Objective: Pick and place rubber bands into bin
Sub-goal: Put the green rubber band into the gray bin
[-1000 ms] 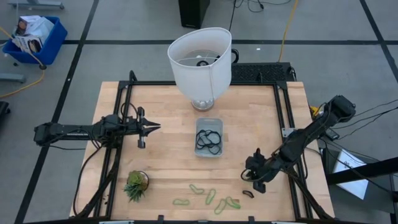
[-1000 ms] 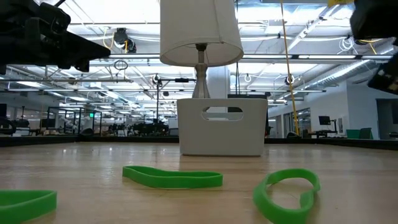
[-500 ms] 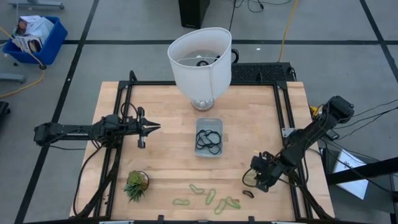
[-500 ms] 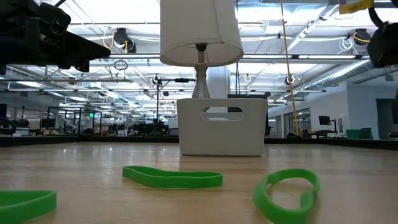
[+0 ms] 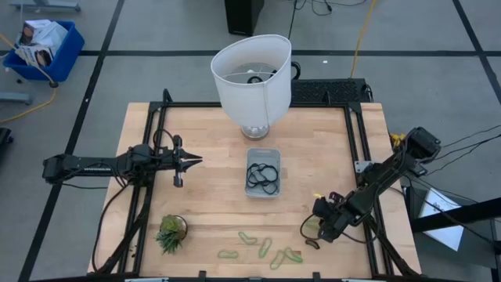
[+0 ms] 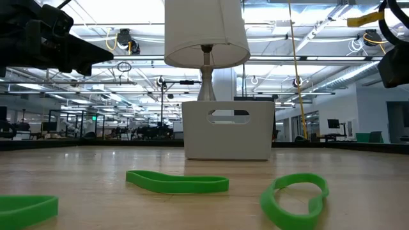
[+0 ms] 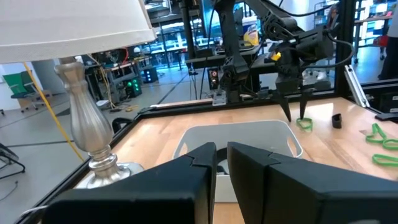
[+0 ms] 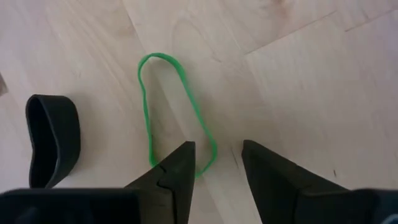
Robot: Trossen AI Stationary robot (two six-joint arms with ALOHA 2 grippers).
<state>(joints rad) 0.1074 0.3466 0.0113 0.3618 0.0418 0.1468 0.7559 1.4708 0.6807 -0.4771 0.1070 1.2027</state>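
Rubber band (image 8: 176, 109), thin green elongated loop, lies flat beneath the open right end effector (image 8: 217, 165).

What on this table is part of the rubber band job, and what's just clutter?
Job:
- green bands loose on the wood
- thin green band under the open right gripper
- small black band beside it
- bin, dark bands already in it

Clutter:
- lamp
- plant
- left gripper, idle beside the bin

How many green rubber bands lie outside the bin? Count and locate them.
6. Five green rubber bands cluster by the table edge farthest from the lamp; one thin green loop lies beneath the right pincer. Overlaps in the cluster may hide another.
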